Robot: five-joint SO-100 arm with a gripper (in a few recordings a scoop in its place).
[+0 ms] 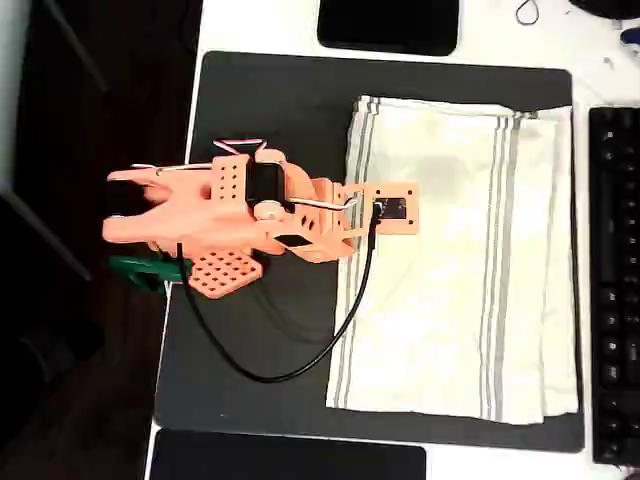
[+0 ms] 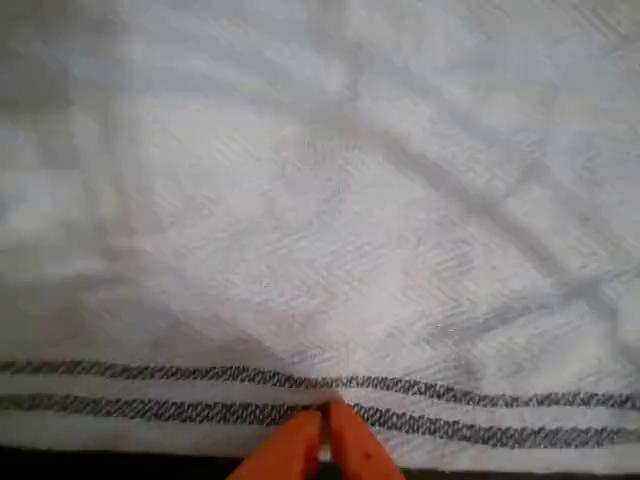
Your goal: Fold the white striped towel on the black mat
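Overhead view: the white striped towel (image 1: 460, 265) lies flat across the right half of the black mat (image 1: 270, 110), its right edge showing stacked layers. The orange arm (image 1: 230, 215) reaches in from the left, its tip over the towel's left striped edge. Down at the wrist view, the gripper (image 2: 326, 425) sits at the bottom centre, fingertips (image 2: 350, 440) pressed together right on the grey stripes (image 2: 150, 390); whether cloth is pinched between them is unclear.
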